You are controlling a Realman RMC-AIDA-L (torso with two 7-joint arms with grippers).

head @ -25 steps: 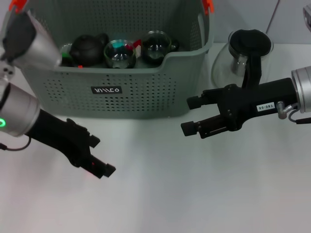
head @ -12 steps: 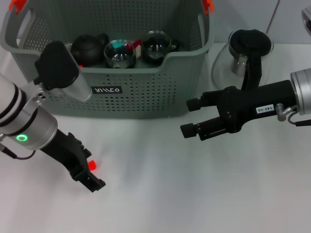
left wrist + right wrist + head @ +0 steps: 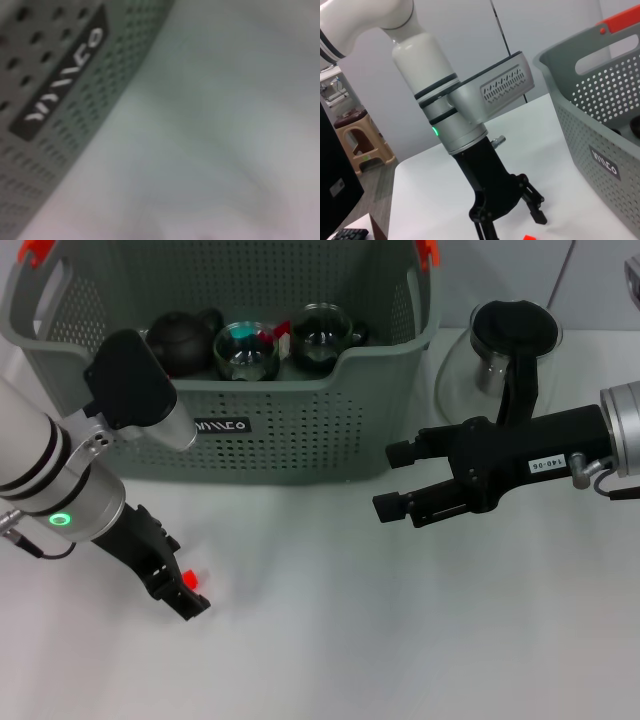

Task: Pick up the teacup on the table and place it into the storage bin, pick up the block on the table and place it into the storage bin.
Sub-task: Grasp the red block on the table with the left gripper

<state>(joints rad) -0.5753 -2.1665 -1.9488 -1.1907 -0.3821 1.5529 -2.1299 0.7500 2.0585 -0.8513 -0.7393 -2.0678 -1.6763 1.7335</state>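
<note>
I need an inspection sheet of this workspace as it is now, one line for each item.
Surface: white table, no spills seen.
Job's things: storage bin at the far side, holding a dark teapot and two glass cups; red block on the table.
Clutter: glass jug with black lid, right of the bin.
Grippers: left pincer open, low at the block; right pincer open, empty, above the table.
Cables: thin cable at the right wrist.
Surroundings: stool and keyboard beyond the table.
</note>
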